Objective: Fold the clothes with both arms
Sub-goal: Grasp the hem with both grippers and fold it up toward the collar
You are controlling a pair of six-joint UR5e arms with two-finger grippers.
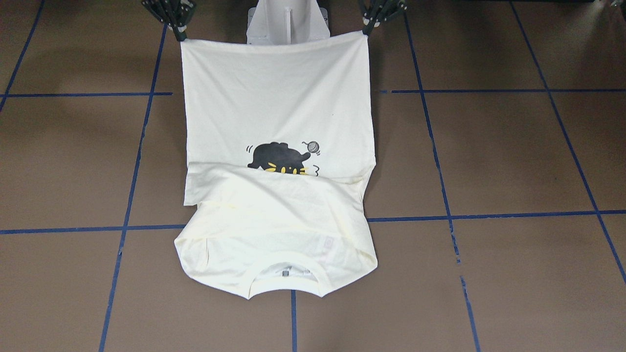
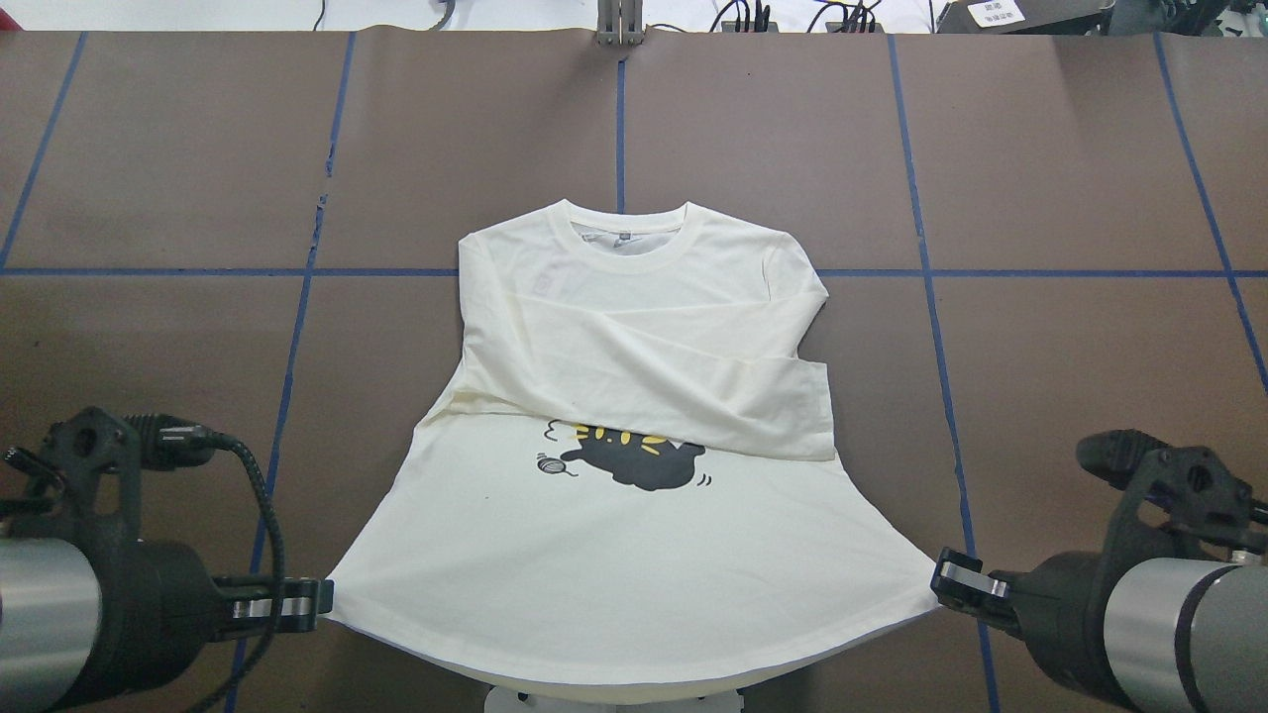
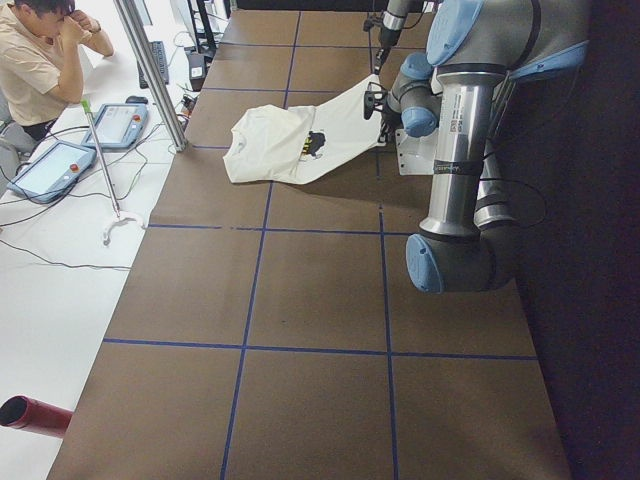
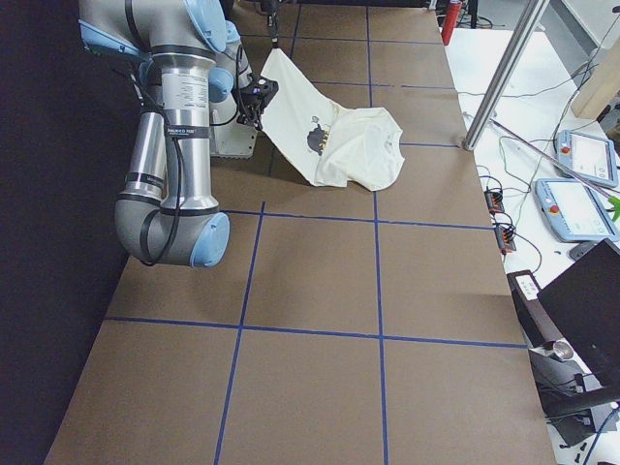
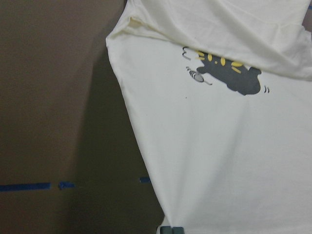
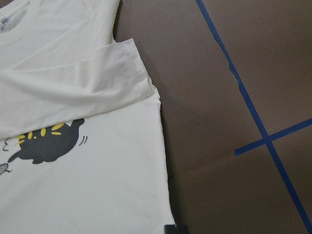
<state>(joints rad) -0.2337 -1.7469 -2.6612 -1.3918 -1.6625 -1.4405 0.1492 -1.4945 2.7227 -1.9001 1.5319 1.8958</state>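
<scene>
The cream T-shirt (image 2: 634, 555) lies print up, collar (image 2: 624, 230) at the far side, both sleeves folded across the chest above the black cat print (image 2: 639, 458). Its hem is lifted off the table and stretched between the two grippers. My left gripper (image 2: 322, 602) is shut on the hem's left corner. My right gripper (image 2: 939, 582) is shut on the hem's right corner. In the front-facing view the left gripper (image 1: 366, 30) and the right gripper (image 1: 180, 36) hold the raised hem at the top. The shirt also shows in the left wrist view (image 5: 224, 146) and the right wrist view (image 6: 83, 161).
The brown table (image 2: 1070, 376) carries blue tape lines (image 2: 931, 327). The white pedestal base (image 1: 287, 22) stands under the lifted hem. A seated person (image 3: 35, 65) and teach pendants (image 3: 60, 165) are beyond the table's far side. A red cylinder (image 3: 30, 415) lies by the table's edge.
</scene>
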